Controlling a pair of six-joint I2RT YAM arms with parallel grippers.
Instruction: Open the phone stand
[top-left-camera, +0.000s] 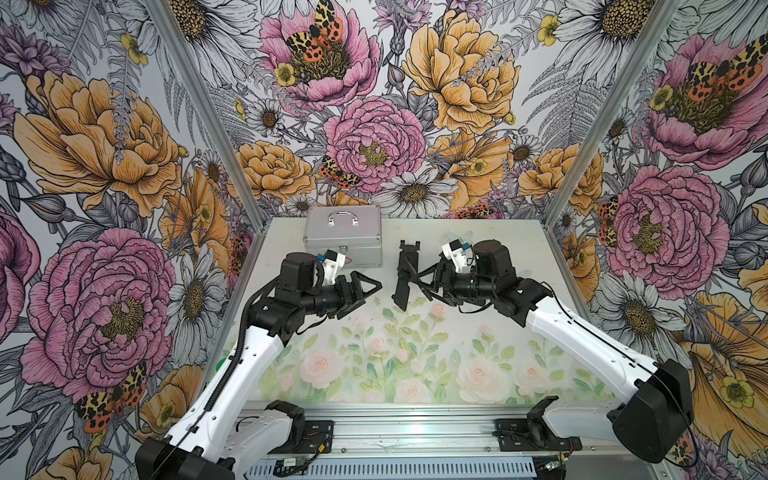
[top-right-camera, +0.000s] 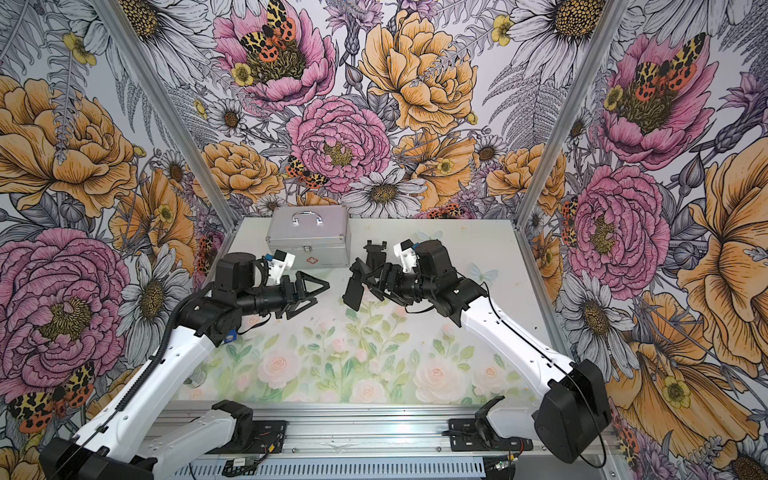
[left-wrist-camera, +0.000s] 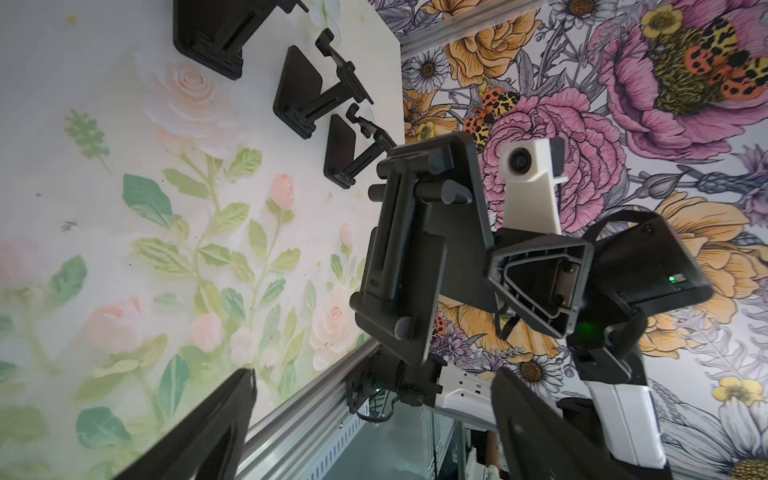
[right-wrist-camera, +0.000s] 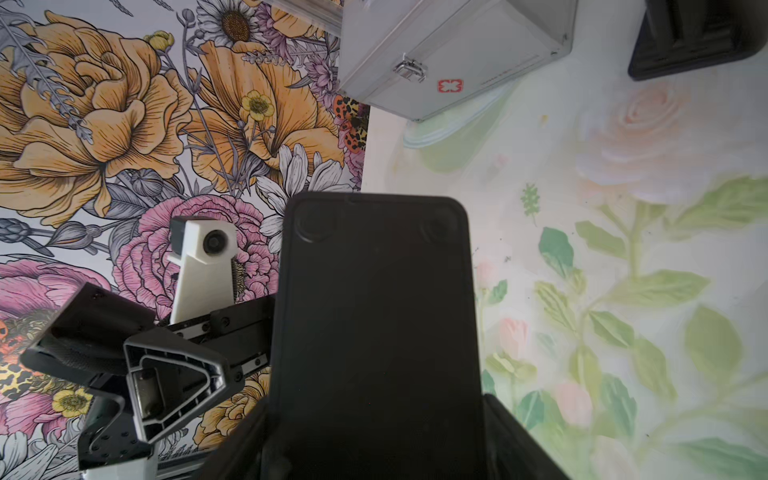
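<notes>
Two white and black robot arms (top-left-camera: 257, 361) reach in from the lower corners over a table (top-left-camera: 374, 374) printed with pale roses, enclosed by bold floral walls. In both top views the right gripper (top-left-camera: 430, 284) is clamped on a black folding phone stand (top-left-camera: 402, 286) just below mid-frame, holding it clear of the table. How far the stand's hinged parts are unfolded is hard to read from above, because the black pieces overlap. In the right wrist view the stand (right-wrist-camera: 374, 316) fills the centre as one flat dark plate, pinched at its lower end, and it hides everything behind it. The left gripper (top-left-camera: 365, 293) hangs just left of the stand without touching it, its jaws spread with nothing between them. In the left wrist view its fingers (left-wrist-camera: 216, 424) are blurred and cut off by the bottom edge. That view also shows three more black stands (left-wrist-camera: 307, 91) lying on the table at upper left, the uppermost one cropped. A closed silver metal case (top-left-camera: 343, 243) sits at the table's far edge, above the left gripper.
</notes>
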